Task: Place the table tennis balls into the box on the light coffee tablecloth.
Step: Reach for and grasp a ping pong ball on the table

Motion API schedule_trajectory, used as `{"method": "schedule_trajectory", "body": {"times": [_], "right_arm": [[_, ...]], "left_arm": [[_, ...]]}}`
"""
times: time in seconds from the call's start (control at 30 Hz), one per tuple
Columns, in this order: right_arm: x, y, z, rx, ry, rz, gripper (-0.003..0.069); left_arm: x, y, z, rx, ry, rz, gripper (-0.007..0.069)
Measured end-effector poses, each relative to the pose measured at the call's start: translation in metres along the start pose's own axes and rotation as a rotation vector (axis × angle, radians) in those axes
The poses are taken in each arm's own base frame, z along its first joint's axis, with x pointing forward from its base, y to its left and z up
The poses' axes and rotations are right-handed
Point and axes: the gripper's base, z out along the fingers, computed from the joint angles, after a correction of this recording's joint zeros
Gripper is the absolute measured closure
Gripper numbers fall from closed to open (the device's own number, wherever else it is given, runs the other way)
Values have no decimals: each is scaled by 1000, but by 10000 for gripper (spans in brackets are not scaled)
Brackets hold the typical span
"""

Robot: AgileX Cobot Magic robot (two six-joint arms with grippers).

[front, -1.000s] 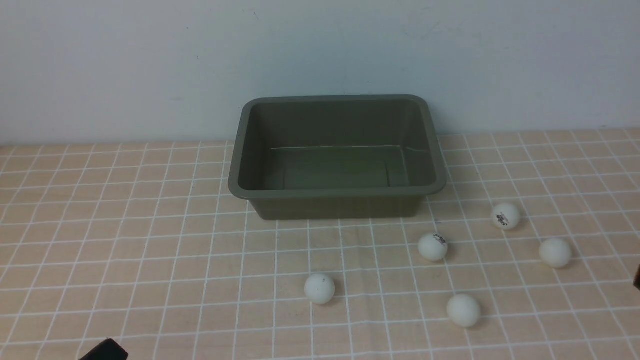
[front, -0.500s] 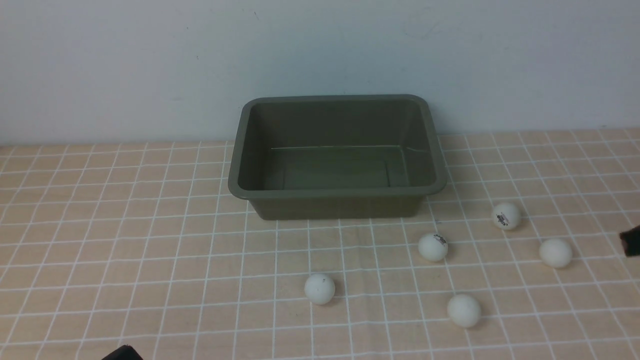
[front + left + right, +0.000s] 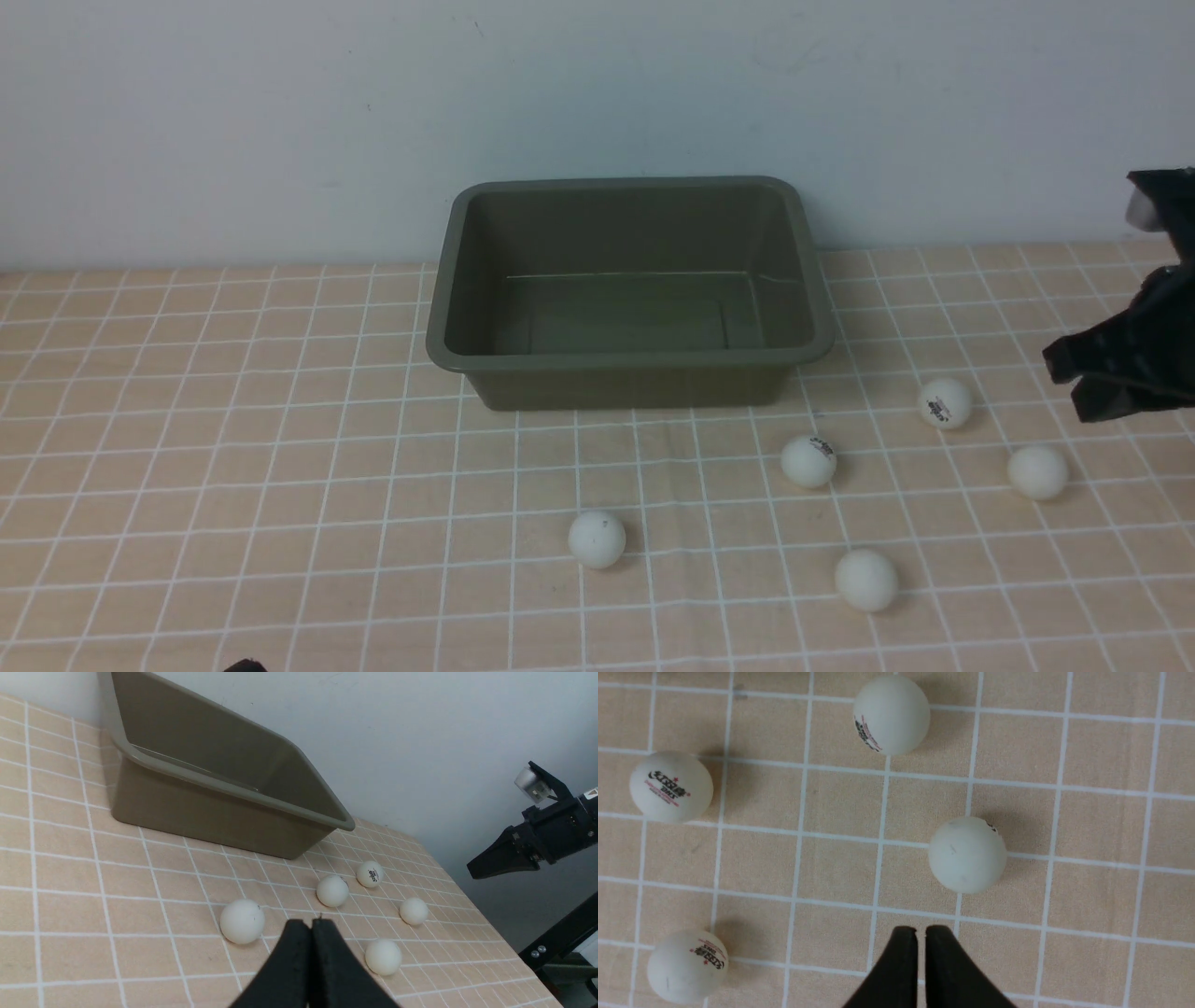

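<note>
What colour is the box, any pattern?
The box is plain olive green, no pattern; it shows best in the front view.

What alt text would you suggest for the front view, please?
An empty olive-green box sits on a light coffee tablecloth before a pale wall, with five white table tennis balls scattered nearer the camera, mostly to the right. The right pincer hovers at the right edge.

Olive-green box (image 3: 625,385), white balls (image 3: 808,461) w/ dark logos, peach-beige cloth (image 3: 233,448) w/ white grid.
</note>
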Motion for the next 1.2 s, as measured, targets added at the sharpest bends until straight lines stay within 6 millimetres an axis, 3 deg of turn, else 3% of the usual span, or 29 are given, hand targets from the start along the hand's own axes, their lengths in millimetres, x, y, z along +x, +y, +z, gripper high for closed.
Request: {"method": "schedule_trajectory", "body": {"times": [0.2, 0.43, 0.6, 0.77, 1.2], "right_arm": [[-1, 1, 1, -16, -1, -31, 486], [-4, 2, 1, -28, -33, -18, 174], [-8, -1, 7, 3, -59, 0, 20], [-9, -7, 29, 31, -7, 6, -12], [-9, -16, 85, 42, 81, 13, 8]], "left_arm": [[2, -1, 0, 15, 18, 39, 693], [5, -4, 0, 42, 49, 43, 693], [7, -4, 0, 48, 71, 60, 693], [9, -4, -1, 46, 101, 90, 693], [11, -5, -1, 57, 120, 97, 693]]}}
